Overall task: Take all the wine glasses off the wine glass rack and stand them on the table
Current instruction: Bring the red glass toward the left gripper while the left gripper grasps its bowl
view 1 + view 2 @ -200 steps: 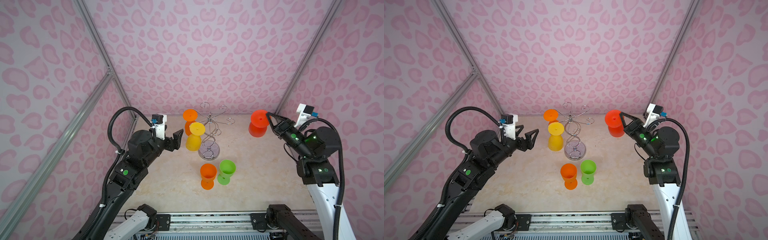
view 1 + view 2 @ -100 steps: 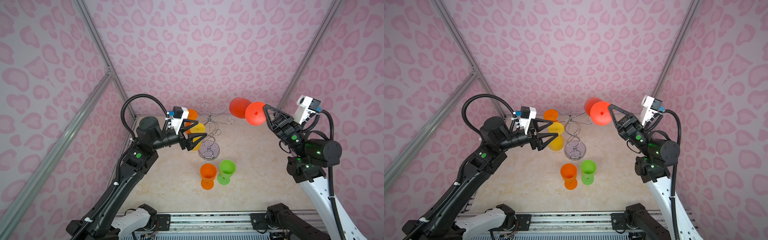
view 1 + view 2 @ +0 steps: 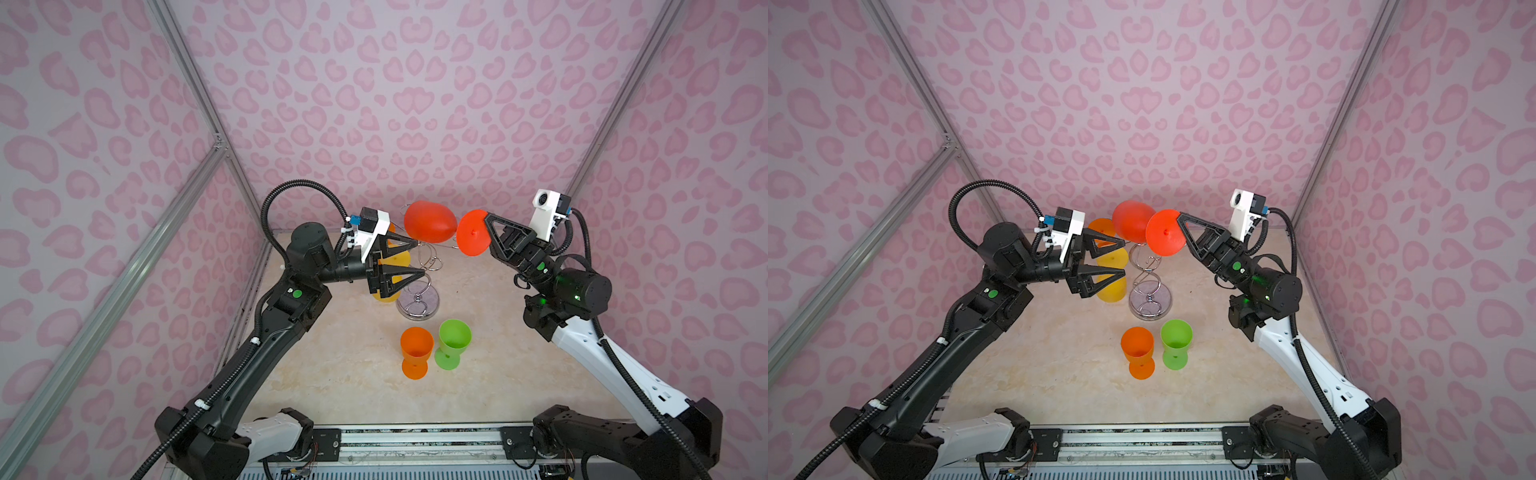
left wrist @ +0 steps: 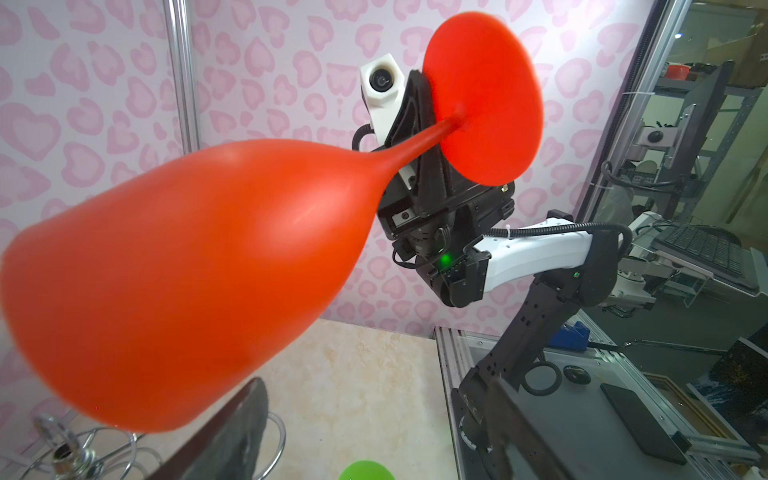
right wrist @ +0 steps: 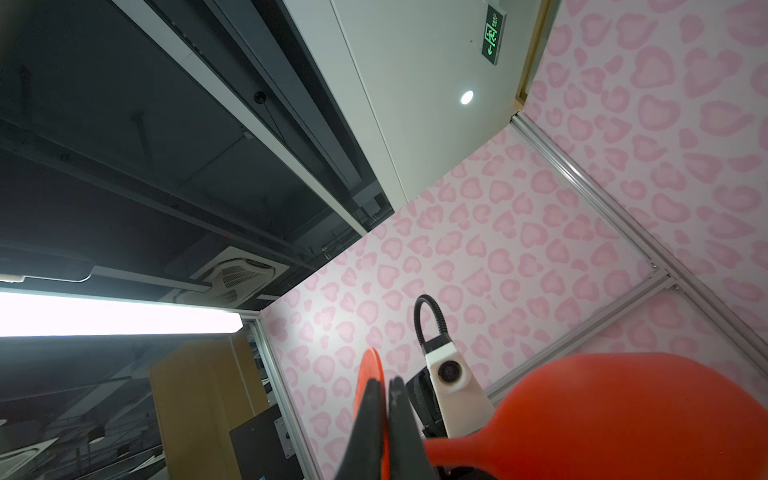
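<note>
Since a second ago, your right gripper (image 3: 487,220) has raised the red wine glass (image 3: 428,222) and tipped it sideways. It is clamped on the foot, with the bowl above the wine glass rack (image 3: 417,305). Your left gripper (image 3: 419,258) has reached in beside the rack, fingers wide apart and empty.

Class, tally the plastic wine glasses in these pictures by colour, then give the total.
Red wine glass: 1
Orange wine glasses: 2
Yellow wine glass: 1
Green wine glass: 1
Total: 5
</note>
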`<control>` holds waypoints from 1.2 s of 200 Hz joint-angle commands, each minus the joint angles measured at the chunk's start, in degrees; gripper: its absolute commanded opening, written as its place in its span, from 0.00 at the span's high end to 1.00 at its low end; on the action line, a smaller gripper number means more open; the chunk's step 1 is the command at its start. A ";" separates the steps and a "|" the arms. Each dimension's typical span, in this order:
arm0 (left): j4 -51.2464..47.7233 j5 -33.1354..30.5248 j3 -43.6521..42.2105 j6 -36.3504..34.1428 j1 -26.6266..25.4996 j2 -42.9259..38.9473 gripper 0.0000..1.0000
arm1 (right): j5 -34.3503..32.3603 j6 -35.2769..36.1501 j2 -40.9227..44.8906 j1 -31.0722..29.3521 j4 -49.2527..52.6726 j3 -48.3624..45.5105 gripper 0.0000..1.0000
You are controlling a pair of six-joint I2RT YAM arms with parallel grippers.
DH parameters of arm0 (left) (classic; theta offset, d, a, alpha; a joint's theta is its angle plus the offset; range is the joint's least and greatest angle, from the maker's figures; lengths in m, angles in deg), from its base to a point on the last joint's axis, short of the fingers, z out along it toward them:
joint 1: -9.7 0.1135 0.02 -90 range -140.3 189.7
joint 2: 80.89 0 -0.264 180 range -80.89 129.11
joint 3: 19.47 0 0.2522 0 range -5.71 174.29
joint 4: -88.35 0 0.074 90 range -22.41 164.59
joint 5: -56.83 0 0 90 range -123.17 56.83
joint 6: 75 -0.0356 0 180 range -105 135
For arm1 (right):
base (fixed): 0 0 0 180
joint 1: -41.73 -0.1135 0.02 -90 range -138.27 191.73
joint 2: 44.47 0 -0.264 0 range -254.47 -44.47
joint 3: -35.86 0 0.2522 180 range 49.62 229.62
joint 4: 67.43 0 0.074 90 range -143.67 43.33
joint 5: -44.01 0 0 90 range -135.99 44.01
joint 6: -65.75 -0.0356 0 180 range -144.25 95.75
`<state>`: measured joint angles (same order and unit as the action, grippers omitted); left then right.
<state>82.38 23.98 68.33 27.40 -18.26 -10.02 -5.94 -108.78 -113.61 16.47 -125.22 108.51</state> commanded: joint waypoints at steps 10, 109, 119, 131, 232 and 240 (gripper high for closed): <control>2.75 -0.72 0.28 0.41 0.19 0.92 0.16 | -1.03 -7.45 -2.31 -0.98 -12.87 -0.45 1.00; 2.25 -1.91 -4.99 -1.33 3.53 -2.38 0.16 | -0.06 -5.26 -0.58 -1.32 -9.41 -1.81 1.00; 2.74 -1.71 -5.13 -1.22 3.53 -2.58 0.16 | -0.06 -5.12 -0.47 -1.31 -9.03 -2.17 1.00; 3.97 -1.51 -5.05 -0.82 3.53 -2.62 0.16 | -0.15 -5.28 -0.60 -1.35 -9.29 -2.60 1.00; 17.03 2.44 -8.00 7.26 3.53 -4.89 0.33 | -0.69 -8.28 -4.13 -1.80 -13.51 -4.10 1.00; 17.23 2.34 -8.33 7.27 3.53 -5.44 0.35 | -0.38 -8.28 -4.28 -1.73 -13.38 -4.03 1.00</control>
<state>94.51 24.32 60.62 33.15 -14.63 -13.98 -7.03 -116.85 -117.31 14.72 -137.05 104.49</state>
